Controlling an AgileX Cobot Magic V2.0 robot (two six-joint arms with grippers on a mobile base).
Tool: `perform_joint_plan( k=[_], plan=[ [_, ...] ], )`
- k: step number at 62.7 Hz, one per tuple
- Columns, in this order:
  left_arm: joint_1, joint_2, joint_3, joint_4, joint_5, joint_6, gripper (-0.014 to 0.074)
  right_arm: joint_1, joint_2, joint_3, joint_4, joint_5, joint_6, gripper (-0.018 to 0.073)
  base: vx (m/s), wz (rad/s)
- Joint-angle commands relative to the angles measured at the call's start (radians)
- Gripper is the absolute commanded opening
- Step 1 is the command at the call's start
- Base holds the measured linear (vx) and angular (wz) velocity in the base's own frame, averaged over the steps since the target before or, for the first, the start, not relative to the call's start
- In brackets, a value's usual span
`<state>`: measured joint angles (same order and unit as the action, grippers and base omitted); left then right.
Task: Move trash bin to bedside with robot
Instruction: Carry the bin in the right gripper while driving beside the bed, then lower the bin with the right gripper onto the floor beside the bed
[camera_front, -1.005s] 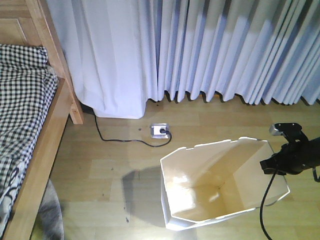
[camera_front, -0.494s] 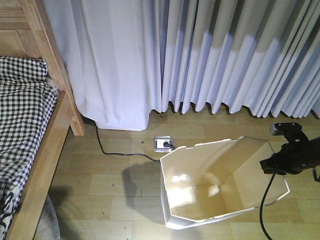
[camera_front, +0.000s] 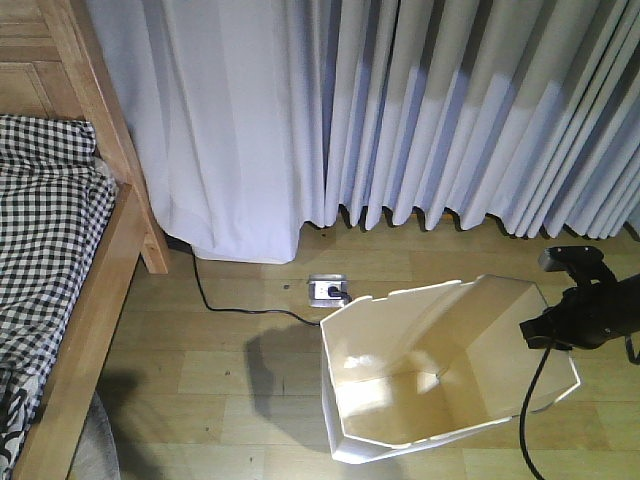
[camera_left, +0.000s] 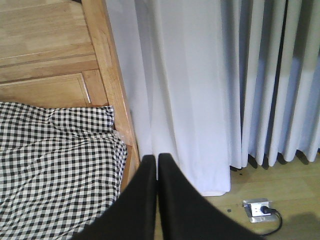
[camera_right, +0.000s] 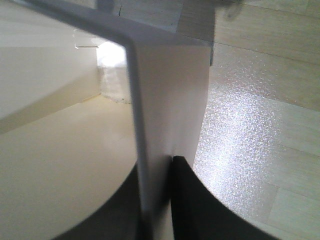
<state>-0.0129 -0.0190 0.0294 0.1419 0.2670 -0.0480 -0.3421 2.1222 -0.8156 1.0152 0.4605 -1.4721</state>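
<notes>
The white faceted trash bin (camera_front: 440, 375) hangs open above the wooden floor at the lower right of the front view. My right gripper (camera_front: 535, 332), black with a trailing cable, is shut on the bin's right rim; in the right wrist view the bin wall (camera_right: 165, 100) runs between its two fingers (camera_right: 195, 200). The bed (camera_front: 90, 300), with light-brown frame and post and black-and-white checked bedding (camera_front: 45, 230), is at the left. My left gripper (camera_left: 157, 160) is shut and empty, pointing toward the bed's post (camera_left: 112, 75) and the curtain.
Pale curtains (camera_front: 420, 110) hang along the back wall. A floor socket (camera_front: 328, 290) with a black cable (camera_front: 230, 305) lies between bed and bin; it also shows in the left wrist view (camera_left: 259, 209). A grey object (camera_front: 95, 445) sits at the lower left by the bed frame.
The view has moved forward toward the curtain: bed, socket and curtain hem slid down the frame. The bin and my right gripper keep the same place in the view.
</notes>
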Motion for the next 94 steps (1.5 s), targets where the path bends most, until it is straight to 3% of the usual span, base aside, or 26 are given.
perform_joint_plan(
  k=[1,43,61,94],
  plan=[
    [-0.006,-0.009,0.028,-0.002,-0.074,-0.008,-0.0006,-0.003,-0.063,-0.013,0.059,0.14,0.007,-0.0006,0.0,0.0],
    [-0.006,-0.009,0.028,-0.002,-0.074,-0.008,-0.0006,-0.002,-0.063,-0.013,0.065,0.159,0.007,-0.0006,0.0,0.0],
    [-0.006,-0.009,0.028,-0.002,-0.074,-0.008,-0.0006,-0.002,-0.018,-0.025,0.284,0.103,-0.022,-0.0006,0.0,0.0],
    [-0.006,-0.009,0.028,-0.002,-0.074,-0.008,-0.0006,-0.003,0.427,-0.425,0.27,0.171,0.011,-0.0006,0.0,0.0]
  ],
)
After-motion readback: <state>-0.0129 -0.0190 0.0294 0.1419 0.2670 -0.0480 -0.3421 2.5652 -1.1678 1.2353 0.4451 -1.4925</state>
